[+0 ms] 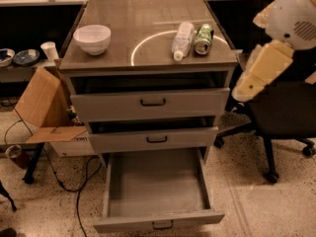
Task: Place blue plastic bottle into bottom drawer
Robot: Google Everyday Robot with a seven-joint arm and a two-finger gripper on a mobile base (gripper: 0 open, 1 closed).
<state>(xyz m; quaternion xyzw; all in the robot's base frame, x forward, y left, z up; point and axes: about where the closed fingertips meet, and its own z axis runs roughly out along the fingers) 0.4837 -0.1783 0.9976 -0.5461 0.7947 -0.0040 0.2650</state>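
Note:
The blue plastic bottle (181, 39) lies on its side on the cabinet top, right of centre, white cap toward the front. A green drink can (203, 38) lies just right of it, touching or nearly so. The bottom drawer (158, 222) is pulled wide open, and its inside is bare. My gripper is in view. Its cream fingers and white wrist show at the right edge, beside the cabinet's right side at top height.
A white bowl (92, 38) stands on the cabinet top at left. The top drawer (150, 101) and middle drawer (155, 138) are slightly open. A black office chair (281, 117) stands right of the cabinet. An open cardboard box (44, 112) and cables lie at left.

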